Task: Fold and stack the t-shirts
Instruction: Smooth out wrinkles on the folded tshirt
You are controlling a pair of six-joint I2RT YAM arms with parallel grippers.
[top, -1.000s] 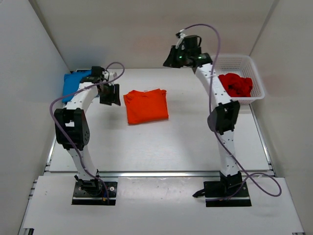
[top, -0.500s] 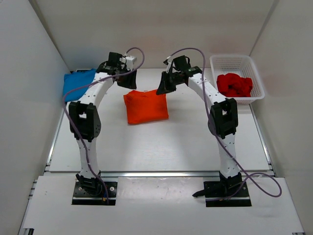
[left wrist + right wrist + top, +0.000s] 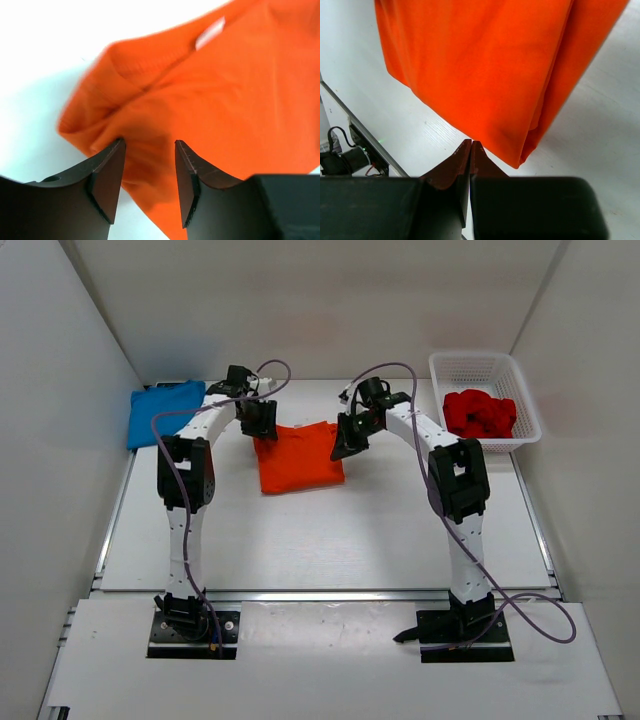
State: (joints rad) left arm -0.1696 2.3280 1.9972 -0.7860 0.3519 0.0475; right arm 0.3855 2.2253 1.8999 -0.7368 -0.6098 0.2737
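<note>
blue t-shirt (image 3: 160,412) lies folded well left of the orange t-shirt (image 3: 298,458). left gripper (image 3: 149,145) has swung in from over the blue one and now sits at the orange shirt's far left corner. its jaws are about half apart with bunched cloth showing between the tips, not pinched yet. orange shirt lies folded flat on the table (image 3: 330,540), unmoved. right gripper (image 3: 470,144) has dropped from up by the basket (image 3: 478,364) to the orange shirt's near right corner, jaws pressed together, holding nothing, tips just off the cloth edge. red t-shirt (image 3: 480,412) sits crumpled in the basket, well right of the orange one. looks like both arms are going for the orange shirt, likely to stack it on the blue. red is not started.
</note>
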